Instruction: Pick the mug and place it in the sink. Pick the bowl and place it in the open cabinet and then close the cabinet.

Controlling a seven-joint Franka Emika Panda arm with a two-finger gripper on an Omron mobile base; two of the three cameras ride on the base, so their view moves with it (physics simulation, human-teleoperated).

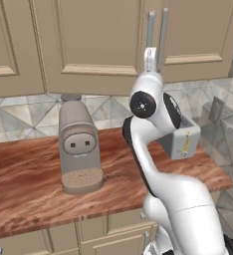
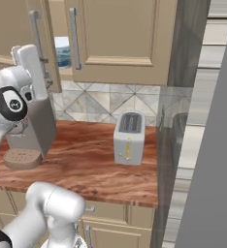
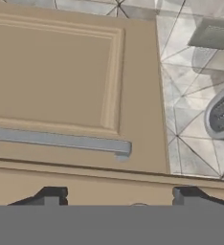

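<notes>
The gripper (image 3: 119, 197) stood with its tips apart and nothing between them, low in the hand view, facing the cabinet door (image 3: 61, 72). The door's bar handle (image 3: 61, 139) ran across the frame just above the tips.

In the right base view the bowl (image 2: 63, 52) sat inside the cabinet, showing through the gap at the upper left. The door (image 2: 8, 29) to the left of the one in the hand view hung ajar, so I judged closing it to be the step left.

Hazards I noted:
- A push near the handle could snag a finger on the bar and twist the hand.
- A glancing push could slide along the panel and leave the door ajar.
- I could not tell how close the bowl sat to the shelf edge. If it overhung, the door would strike it.
- The arm's elbow stood beside the coffee machine (image 1: 78, 149), so a low retreat risked a knock.
</notes>
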